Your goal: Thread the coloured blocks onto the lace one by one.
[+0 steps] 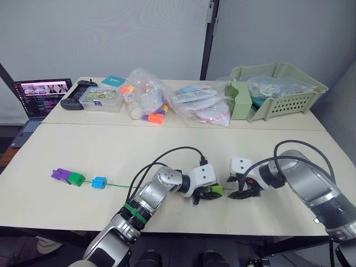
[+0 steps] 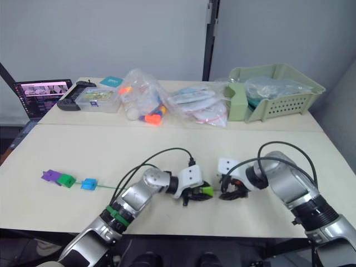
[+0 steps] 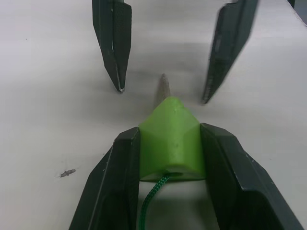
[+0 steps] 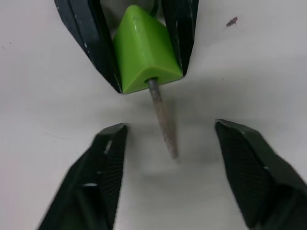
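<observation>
My left gripper (image 1: 213, 192) is shut on a light green block (image 3: 170, 141) just above the table near its front edge. The green lace (image 1: 119, 186) enters the block from behind, and its stiff pale tip (image 4: 163, 120) pokes out of the front hole. My right gripper (image 4: 170, 125) faces it, open, with one finger on each side of the tip and not touching it. Farther left on the table, a purple block (image 1: 59, 174), a dark green block (image 1: 76, 179) and a blue block (image 1: 99, 182) sit in a row on the lace.
Along the back of the table are a laptop (image 1: 41, 94), a black controller (image 1: 78, 92), a clear box (image 1: 101, 99), bags of orange toys (image 1: 146, 100), more bags (image 1: 203, 103) and a pale green basket (image 1: 278, 89). Black cables loop over my arms.
</observation>
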{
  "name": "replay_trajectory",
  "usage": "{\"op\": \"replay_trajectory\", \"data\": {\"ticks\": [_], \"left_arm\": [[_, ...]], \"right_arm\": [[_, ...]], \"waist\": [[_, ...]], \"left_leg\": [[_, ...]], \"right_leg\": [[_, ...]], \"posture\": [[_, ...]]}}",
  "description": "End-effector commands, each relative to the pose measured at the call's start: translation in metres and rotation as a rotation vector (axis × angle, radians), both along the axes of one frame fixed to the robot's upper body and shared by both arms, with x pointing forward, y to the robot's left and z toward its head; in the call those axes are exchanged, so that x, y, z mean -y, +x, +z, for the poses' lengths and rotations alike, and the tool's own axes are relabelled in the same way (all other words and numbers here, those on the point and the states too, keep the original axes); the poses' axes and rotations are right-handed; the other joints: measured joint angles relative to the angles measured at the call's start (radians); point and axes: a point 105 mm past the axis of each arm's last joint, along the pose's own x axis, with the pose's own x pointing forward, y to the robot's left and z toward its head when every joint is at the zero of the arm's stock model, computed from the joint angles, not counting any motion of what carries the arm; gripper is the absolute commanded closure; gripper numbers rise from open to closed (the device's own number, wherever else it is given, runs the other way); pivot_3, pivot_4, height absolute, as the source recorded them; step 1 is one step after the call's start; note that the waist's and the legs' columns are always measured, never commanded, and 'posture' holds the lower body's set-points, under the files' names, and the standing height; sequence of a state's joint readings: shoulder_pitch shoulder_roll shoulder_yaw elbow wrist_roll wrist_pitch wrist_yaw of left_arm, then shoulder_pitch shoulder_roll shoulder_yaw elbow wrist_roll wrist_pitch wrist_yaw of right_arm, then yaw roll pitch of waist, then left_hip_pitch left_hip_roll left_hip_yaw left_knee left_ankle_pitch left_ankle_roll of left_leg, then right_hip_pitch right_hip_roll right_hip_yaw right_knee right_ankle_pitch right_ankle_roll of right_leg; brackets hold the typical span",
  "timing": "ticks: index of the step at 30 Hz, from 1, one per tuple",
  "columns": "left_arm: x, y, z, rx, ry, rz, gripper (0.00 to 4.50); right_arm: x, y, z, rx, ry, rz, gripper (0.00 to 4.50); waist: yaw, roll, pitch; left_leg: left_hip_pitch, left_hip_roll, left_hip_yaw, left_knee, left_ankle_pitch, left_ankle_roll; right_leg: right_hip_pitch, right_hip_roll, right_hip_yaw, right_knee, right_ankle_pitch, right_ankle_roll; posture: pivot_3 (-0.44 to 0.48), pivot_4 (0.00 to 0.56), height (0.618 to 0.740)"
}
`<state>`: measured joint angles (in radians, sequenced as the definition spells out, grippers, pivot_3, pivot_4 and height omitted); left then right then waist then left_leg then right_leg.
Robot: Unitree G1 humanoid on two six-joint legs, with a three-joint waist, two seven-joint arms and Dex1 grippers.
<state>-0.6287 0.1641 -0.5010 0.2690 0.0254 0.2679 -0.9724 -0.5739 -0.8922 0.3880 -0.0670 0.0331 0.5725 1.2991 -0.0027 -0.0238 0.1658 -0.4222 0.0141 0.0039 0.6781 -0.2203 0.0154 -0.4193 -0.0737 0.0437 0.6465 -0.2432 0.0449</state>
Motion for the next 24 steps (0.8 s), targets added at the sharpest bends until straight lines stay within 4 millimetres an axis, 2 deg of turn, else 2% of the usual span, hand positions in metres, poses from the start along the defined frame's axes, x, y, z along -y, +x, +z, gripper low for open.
{"op": "replay_trajectory", "data": {"ticks": [1, 6, 10, 14, 21, 24], "left_arm": [[-0.002, -0.005, -0.008, -0.021, 0.031, -0.013, 3.12], [-0.004, -0.004, -0.004, -0.025, 0.003, -0.010, 3.12], [-0.016, -0.002, 0.002, -0.027, -0.038, -0.003, 3.12], [-0.043, 0.004, 0.004, -0.020, -0.012, 0.041, 3.12], [-0.119, -0.006, 0.005, -0.005, 0.121, 0.088, 3.12], [-0.159, -0.017, 0.004, 0.036, 0.263, 0.108, 3.12]], "right_arm": [[-0.002, -0.001, -0.003, -0.011, -0.012, 0.018, 2.89], [-0.003, -0.001, -0.004, -0.017, -0.008, 0.016, 4.50], [0.001, -0.002, -0.003, -0.020, -0.017, 0.010, 4.50], [0.004, -0.001, 0.000, -0.012, -0.018, 0.003, 4.50], [0.002, -0.002, 0.007, -0.018, -0.018, 0.019, 4.50], [0.000, -0.002, 0.009, -0.020, -0.016, 0.029, 4.50]], "waist": [[0.000, 0.000, 0.000], [-0.001, 0.000, 0.000], [-0.006, 0.000, 0.000], [-0.009, 0.000, 0.000], [-0.014, 0.000, 0.000], [-0.016, 0.000, 0.000]], "left_leg": [[0.000, 0.000, 0.000, 0.000, 0.000, 0.000], [0.000, 0.000, 0.000, 0.000, 0.000, 0.000], [0.001, 0.000, 0.000, 0.000, 0.000, 0.000], [0.001, 0.000, 0.000, 0.000, 0.000, 0.000], [0.001, 0.001, -0.001, -0.001, 0.000, 0.000], [0.001, 0.001, -0.001, -0.002, 0.000, 0.000]], "right_leg": [[0.000, 0.000, 0.000, 0.000, 0.000, 0.000], [0.000, 0.000, 0.000, 0.000, 0.000, 0.000], [0.000, 0.000, 0.000, 0.000, 0.000, 0.000], [0.000, 0.000, 0.000, 0.001, 0.000, 0.000], [-0.001, 0.000, 0.000, 0.001, 0.000, 0.000], [-0.001, 0.000, 0.000, 0.001, 0.000, -0.001]], "posture": [[0.000, 0.150, 0.740], [0.000, 0.150, 0.740], [0.000, 0.150, 0.740], [0.000, 0.150, 0.740], [0.000, 0.150, 0.740], [0.000, 0.150, 0.740]]}}
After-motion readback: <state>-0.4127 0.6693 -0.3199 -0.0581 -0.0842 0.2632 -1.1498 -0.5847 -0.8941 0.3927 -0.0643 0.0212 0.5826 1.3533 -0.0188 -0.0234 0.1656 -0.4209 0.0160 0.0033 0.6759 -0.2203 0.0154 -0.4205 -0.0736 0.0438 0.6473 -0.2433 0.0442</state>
